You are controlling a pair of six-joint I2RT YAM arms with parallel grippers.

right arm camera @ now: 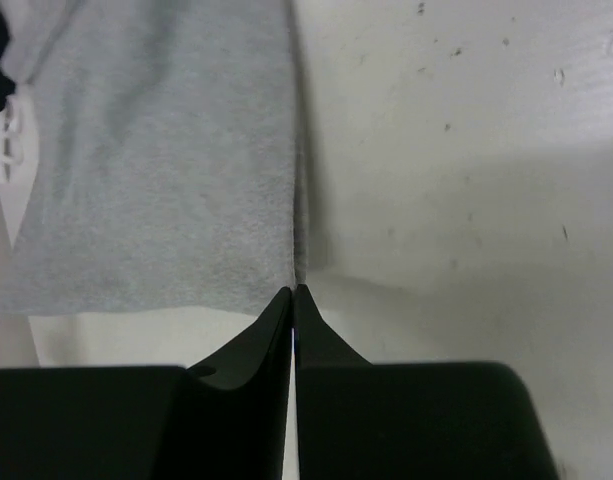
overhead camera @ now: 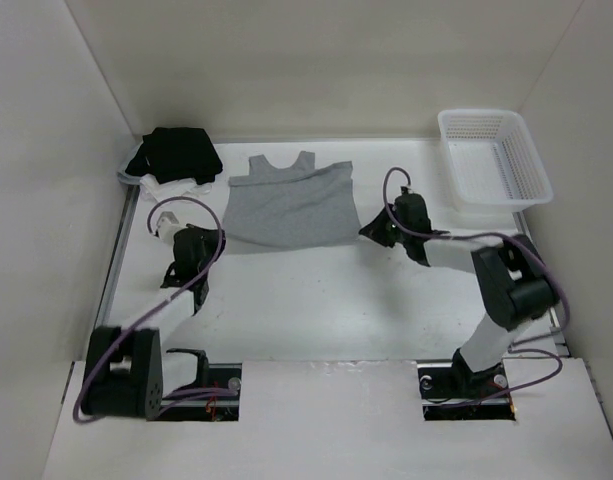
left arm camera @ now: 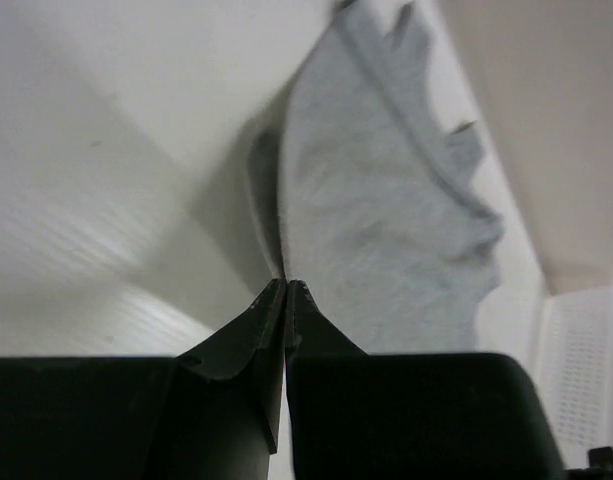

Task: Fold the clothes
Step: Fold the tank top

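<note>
The plain light-grey soft knit garment (overhead camera: 291, 205) lies flat; the left gripper (left arm camera: 286, 288) pinches its 8 o'clock corner with jaws closed, the right gripper (right arm camera: 293, 292) likewise its 4 o'clock corner

No legible text, label, brand, number or sign on anything in any view.

Left gripper (left arm camera: 286, 287), right gripper (right arm camera: 293, 292): black fingers (left arm camera: 236, 345). Arms (overhead camera: 511, 280): white links, black joints, purple cables, seemingly bolted at table's (overhead camera: 316, 300) near edge.
</note>
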